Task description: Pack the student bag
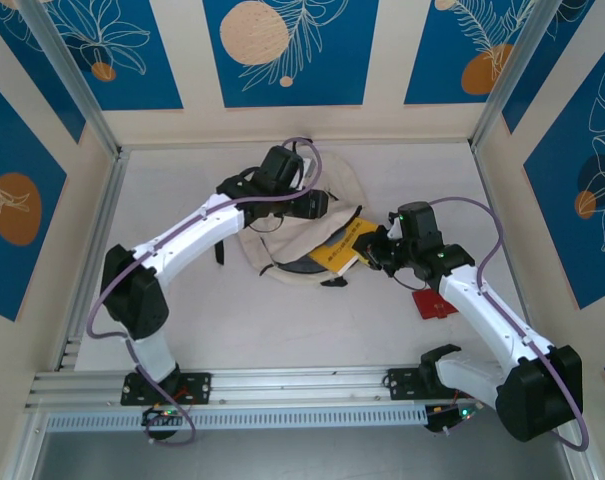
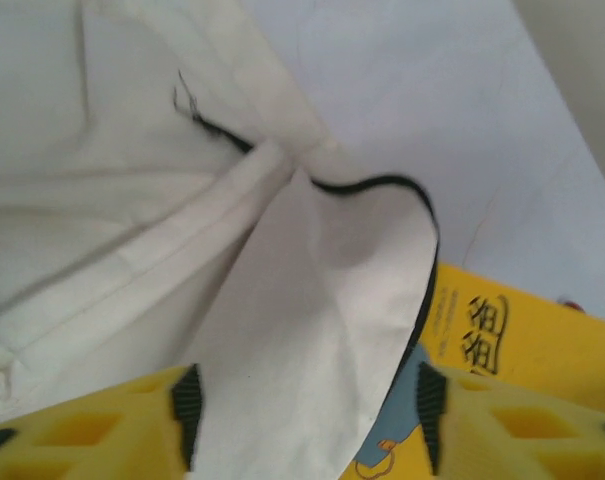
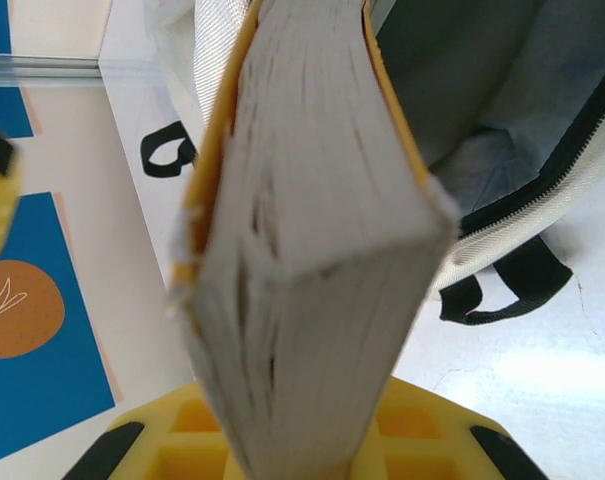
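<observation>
The student bag [image 1: 278,244], cream cloth with black zip lines, lies mid-table with its mouth facing right. My left gripper [image 1: 317,205] hovers over its upper flap. In the left wrist view that gripper [image 2: 309,405] stands open, and the cream flap [image 2: 322,300] with its black edge lies between the fingers, gripped by neither. A yellow book [image 1: 340,252] pokes into the bag's mouth. My right gripper [image 1: 378,250] is shut on the book's near end. The right wrist view has the page block [image 3: 312,200] running up from my right gripper [image 3: 302,445] toward the bag's dark inside [image 3: 482,90].
A small red flat thing [image 1: 434,302] lies on the table right of the bag, beside the right forearm. Black strap loops [image 3: 512,290] trail from the bag onto the white table. Patterned blue-and-cream walls close in the back and both sides.
</observation>
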`<action>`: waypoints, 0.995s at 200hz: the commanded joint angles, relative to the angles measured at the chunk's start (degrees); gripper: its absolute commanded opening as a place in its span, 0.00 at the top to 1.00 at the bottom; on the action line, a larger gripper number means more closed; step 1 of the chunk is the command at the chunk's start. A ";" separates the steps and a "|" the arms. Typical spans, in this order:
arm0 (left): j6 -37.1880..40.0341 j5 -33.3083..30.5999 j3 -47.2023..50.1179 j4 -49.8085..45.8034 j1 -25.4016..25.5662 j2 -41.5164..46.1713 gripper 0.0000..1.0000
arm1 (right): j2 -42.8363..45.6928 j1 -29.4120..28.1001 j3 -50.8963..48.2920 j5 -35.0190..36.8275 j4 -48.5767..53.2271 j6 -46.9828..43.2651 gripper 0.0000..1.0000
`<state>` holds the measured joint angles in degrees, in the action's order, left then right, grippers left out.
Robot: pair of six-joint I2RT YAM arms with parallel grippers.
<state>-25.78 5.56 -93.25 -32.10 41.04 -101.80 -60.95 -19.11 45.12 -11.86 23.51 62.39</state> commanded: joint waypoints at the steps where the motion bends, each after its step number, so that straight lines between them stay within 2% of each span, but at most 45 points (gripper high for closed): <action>1: 3.33 7.60 1.17 -2.51 0.11 -2.71 0.34 | 1.51 0.17 0.23 0.08 -4.92 -0.70 0.95; 16: 4.55 8.61 0.08 -1.88 -0.28 -4.89 0.31 | 1.62 0.24 0.51 0.09 -4.55 -0.97 0.95; 30: 5.37 12.20 -1.73 -1.40 -0.73 -7.57 0.30 | 1.78 0.31 0.84 0.32 -3.81 -1.35 0.95; 63: 6.57 16.14 -5.14 -1.44 -0.85 -12.64 0.32 | 2.83 0.41 1.02 1.03 -2.46 -1.81 0.95; 79: 6.80 16.53 -5.18 -0.73 -0.79 -13.32 0.41 | 3.26 0.52 0.93 1.29 -2.06 -1.90 0.95; 113: 6.95 13.01 -4.97 -0.16 -1.04 -12.47 0.78 | 3.69 0.61 1.37 2.08 -0.51 -2.38 0.95; 126: 7.14 11.78 -4.93 -0.22 -1.07 -11.82 0.90 | 3.91 0.64 1.77 2.65 0.62 -2.62 0.96; 150: 7.80 10.89 -5.03 -0.66 -1.29 -9.66 0.96 | 4.79 0.55 3.00 3.60 3.00 -3.37 0.96; 199: 8.38 10.78 -4.83 -1.51 -1.32 -3.36 0.96 | 7.83 0.48 3.29 2.61 4.33 -4.03 0.96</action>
<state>-18.87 16.25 -96.47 -34.22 40.18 -111.26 -55.99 -18.85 45.65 -7.90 29.74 59.99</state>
